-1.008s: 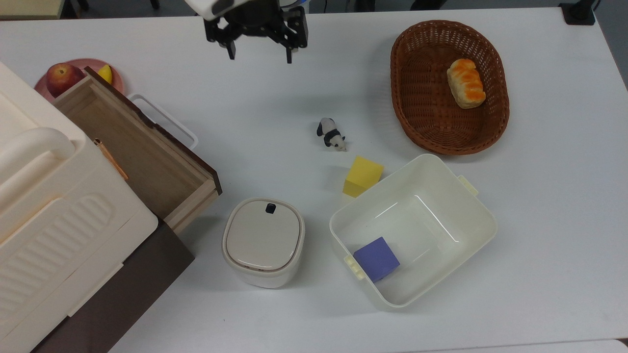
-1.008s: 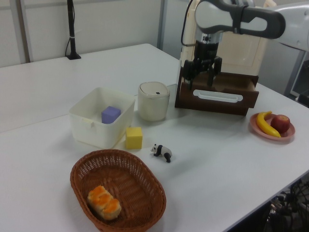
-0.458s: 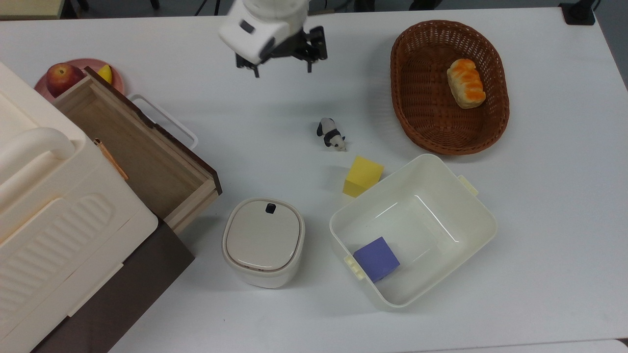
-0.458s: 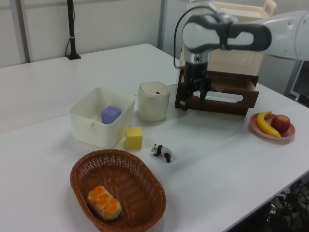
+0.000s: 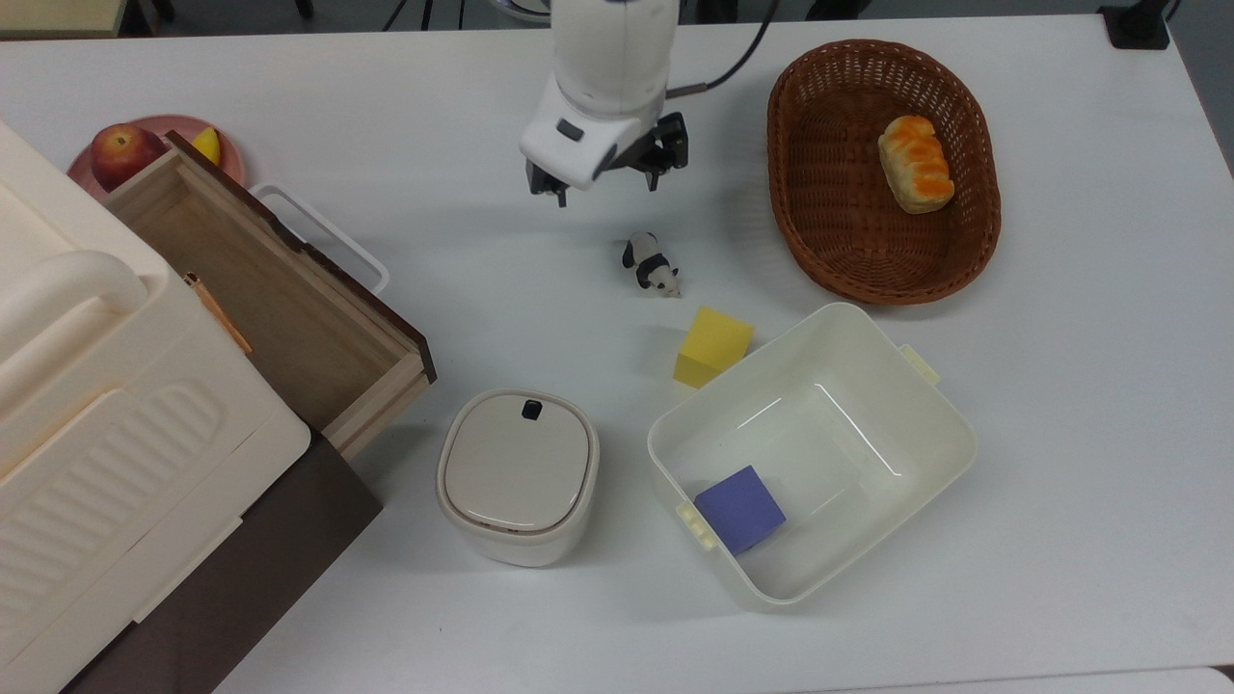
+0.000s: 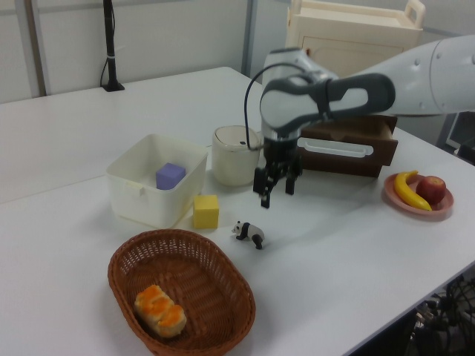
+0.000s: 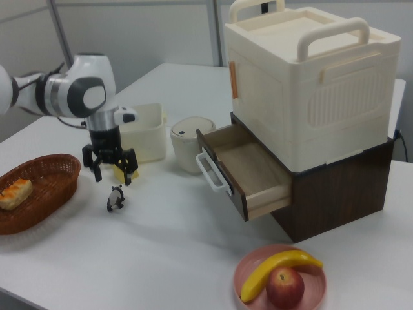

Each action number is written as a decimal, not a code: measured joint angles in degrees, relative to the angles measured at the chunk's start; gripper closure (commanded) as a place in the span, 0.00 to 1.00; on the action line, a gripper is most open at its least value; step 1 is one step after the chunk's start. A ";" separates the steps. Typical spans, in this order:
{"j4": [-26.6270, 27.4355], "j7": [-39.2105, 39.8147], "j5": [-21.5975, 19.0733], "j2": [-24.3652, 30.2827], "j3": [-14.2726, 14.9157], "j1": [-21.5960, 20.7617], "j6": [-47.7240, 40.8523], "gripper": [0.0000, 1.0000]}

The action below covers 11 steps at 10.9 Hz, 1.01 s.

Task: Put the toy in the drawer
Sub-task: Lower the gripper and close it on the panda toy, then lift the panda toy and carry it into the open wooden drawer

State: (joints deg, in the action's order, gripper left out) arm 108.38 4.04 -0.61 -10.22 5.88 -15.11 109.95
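Tool (image 5: 605, 188) hangs above the tabletop (image 5: 482, 289) with fingers spread wide, nothing between them. In the left view the fingertips are clear of the surface, tool (image 6: 276, 194) pointing straight down.

Toy (image 5: 652, 263) stands on the tabletop, untouched. In the top view it sits just below and slightly to the top view's right of the tool, near but apart. In the right view the toy (image 7: 116, 197) is just below the tool (image 7: 111, 171); in the left view the toy (image 6: 249, 233) is below and a bit to the left view's left of the fingertips.

Drawer (image 5: 260, 299) is pulled open from the dark brown cabinet under the cream box, wood floor bare, white loop handle (image 5: 323, 236) facing the tool. Toy is well apart from it, off toward the top view's right.

Yellow cube (image 5: 712, 346) sits just beside the toy, touching the white bin (image 5: 925, 414), which holds a purple cube (image 5: 739, 508). Lidded white container (image 5: 518, 474) stands between drawer and bin. Wicker basket (image 5: 819, 231) with a bread roll (image 5: 915, 163) lies at the top view's right.
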 measured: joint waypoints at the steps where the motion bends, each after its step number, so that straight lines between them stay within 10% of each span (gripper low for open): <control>1: 1.09 0.05 0.02 -1.03 0.00 -1.03 1.18 0.05; 5: 1.58 -0.15 0.86 -6.95 0.00 -4.20 6.32 0.11; 11: 1.17 -0.15 2.67 -8.41 0.12 -4.34 7.68 0.77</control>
State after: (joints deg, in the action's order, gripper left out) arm 109.55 3.89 2.06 -18.63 5.99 -19.45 117.63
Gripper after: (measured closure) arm 0.401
